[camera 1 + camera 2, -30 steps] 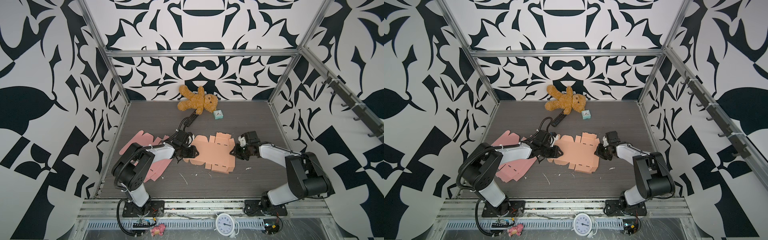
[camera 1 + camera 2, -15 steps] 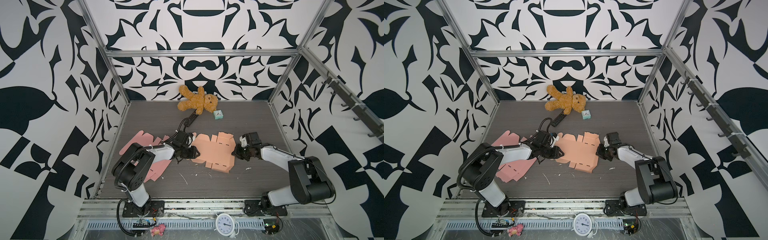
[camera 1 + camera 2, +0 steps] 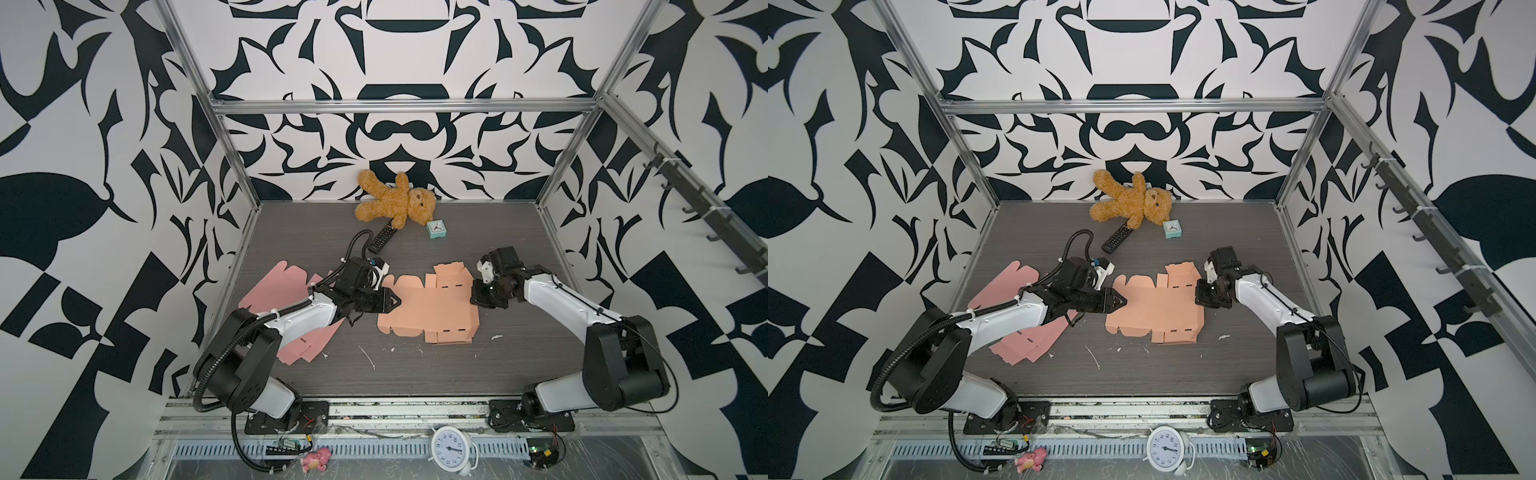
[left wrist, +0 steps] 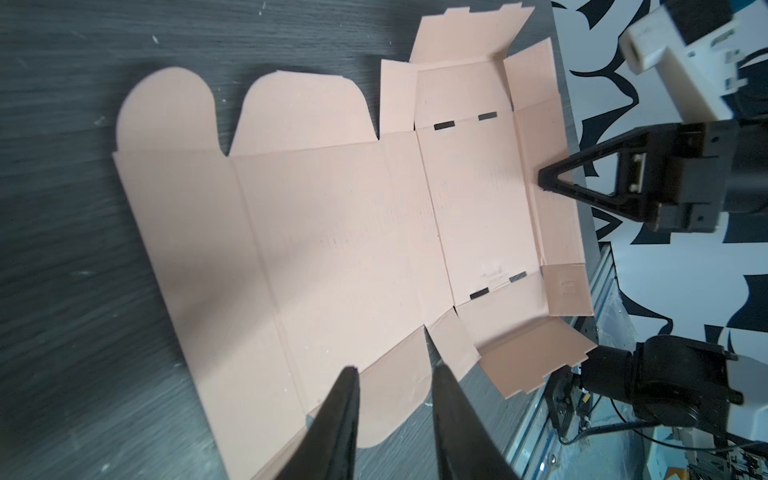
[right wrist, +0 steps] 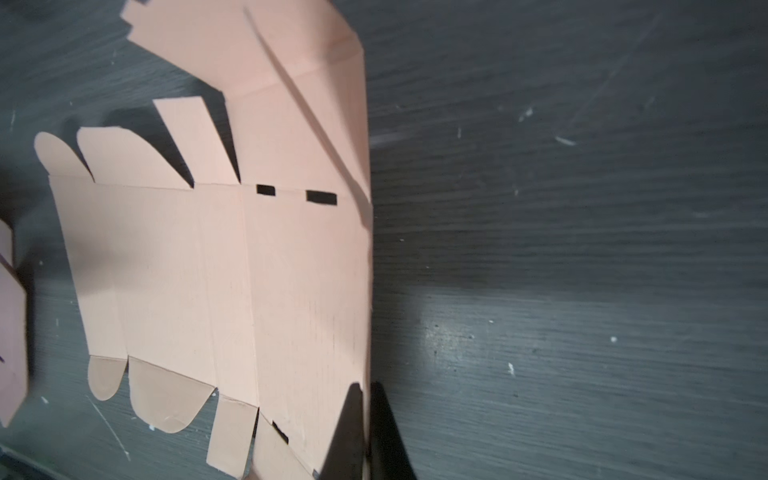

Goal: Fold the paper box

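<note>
The paper box (image 3: 428, 307) (image 3: 1154, 307) is a flat peach blank lying unfolded mid-table. At its left end my left gripper (image 3: 395, 300) (image 3: 1123, 300) is raised above the table. In the left wrist view this gripper (image 4: 392, 374) is open, its fingers in the air above the paper box (image 4: 332, 249) with no flap between them. My right gripper (image 3: 476, 293) (image 3: 1200, 293) is at the blank's right edge. In the right wrist view the gripper (image 5: 365, 388) is shut on the long side panel of the paper box (image 5: 249, 270), which stands raised along its crease.
A stack of pink blanks (image 3: 282, 295) lies under the left arm. A teddy bear (image 3: 395, 203), a black remote (image 3: 381, 237) and a small teal clock (image 3: 436, 228) sit at the back. A white alarm clock (image 3: 451, 451) stands on the front rail.
The right gripper's jaws have closed onto the blank's right side panel, and the blank has shifted slightly. The left gripper stays open at the left end.
</note>
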### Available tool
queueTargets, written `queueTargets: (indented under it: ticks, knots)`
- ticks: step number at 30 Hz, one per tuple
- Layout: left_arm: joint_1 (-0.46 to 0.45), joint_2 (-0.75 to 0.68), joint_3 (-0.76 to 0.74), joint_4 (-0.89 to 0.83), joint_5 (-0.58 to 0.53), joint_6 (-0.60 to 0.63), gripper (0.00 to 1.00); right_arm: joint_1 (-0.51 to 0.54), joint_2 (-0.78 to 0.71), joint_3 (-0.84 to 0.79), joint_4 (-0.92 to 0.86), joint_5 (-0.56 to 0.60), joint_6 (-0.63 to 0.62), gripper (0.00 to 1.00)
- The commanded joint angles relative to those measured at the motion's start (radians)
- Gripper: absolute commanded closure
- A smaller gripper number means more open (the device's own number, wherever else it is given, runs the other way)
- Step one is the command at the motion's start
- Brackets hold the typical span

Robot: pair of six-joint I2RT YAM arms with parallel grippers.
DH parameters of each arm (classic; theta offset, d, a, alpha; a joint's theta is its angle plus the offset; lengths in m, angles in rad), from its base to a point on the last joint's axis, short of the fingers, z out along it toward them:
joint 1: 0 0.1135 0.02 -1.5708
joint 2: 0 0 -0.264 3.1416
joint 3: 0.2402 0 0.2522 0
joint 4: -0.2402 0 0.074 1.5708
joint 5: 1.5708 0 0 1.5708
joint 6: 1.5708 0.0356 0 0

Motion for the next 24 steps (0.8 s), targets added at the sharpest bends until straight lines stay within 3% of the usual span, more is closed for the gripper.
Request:
queueTargets:
  ticks: [1, 13, 16, 24]
  knots:
    - [0.003, -0.013, -0.028, -0.042, 0.021, -0.010, 0.66, 0.046, 0.045, 0.078, -0.151, 0.080, -0.132, 0.94]
    - [0.003, 0.000, -0.071, -0.049, 0.012, -0.024, 0.66, 0.067, 0.270, 0.229, -0.105, 0.035, -0.198, 0.93]
    - [0.003, 0.004, -0.089, -0.039, 0.000, -0.031, 0.66, 0.067, 0.270, 0.214, -0.086, 0.028, -0.198, 0.91]
    - [0.007, 0.020, -0.116, -0.020, -0.016, -0.039, 0.67, 0.056, 0.190, 0.101, -0.003, -0.005, -0.090, 0.74]
